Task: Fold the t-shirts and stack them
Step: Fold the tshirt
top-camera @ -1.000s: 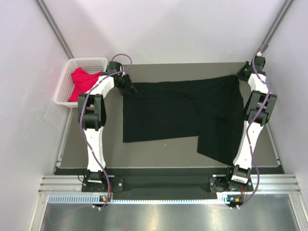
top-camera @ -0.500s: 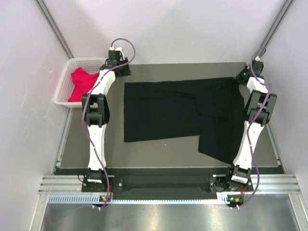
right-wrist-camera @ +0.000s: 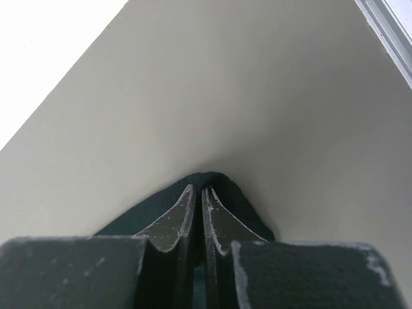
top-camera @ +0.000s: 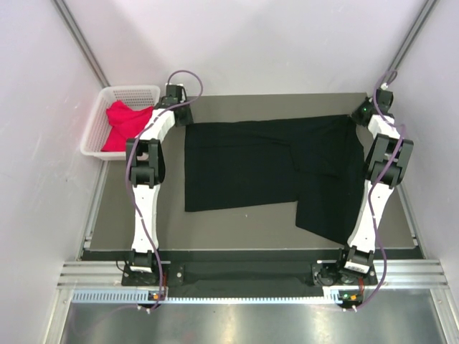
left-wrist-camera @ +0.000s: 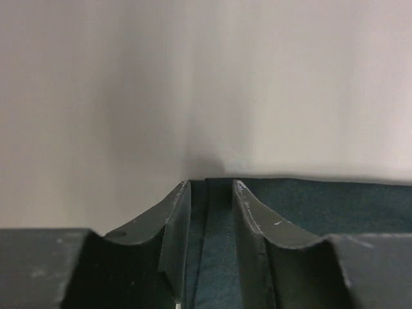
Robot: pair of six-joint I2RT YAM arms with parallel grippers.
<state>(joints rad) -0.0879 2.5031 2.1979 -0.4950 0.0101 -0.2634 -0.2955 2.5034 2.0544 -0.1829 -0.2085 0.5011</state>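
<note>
The black t-shirt (top-camera: 251,165) lies spread flat across the dark table, with one flap reaching toward the near right. My left gripper (top-camera: 183,118) is at its far left corner. In the left wrist view this gripper (left-wrist-camera: 212,185) is open, its fingers apart with the shirt's hem (left-wrist-camera: 222,257) lying between them. My right gripper (top-camera: 357,115) is at the far right corner. In the right wrist view it (right-wrist-camera: 198,188) is shut on the black cloth (right-wrist-camera: 245,207), which bunches around the tips. The red-pink t-shirt (top-camera: 122,123) lies crumpled in the basket.
The white lattice basket (top-camera: 129,89) stands off the table's far left corner, against the left wall. Pale walls close in the back and both sides. Bare grey table surface (top-camera: 237,222) shows in front of the black shirt.
My left gripper pulled back off the shirt's far left corner, then came down toward it again with its fingers narrower. The right gripper has stayed shut at the far right corner.
</note>
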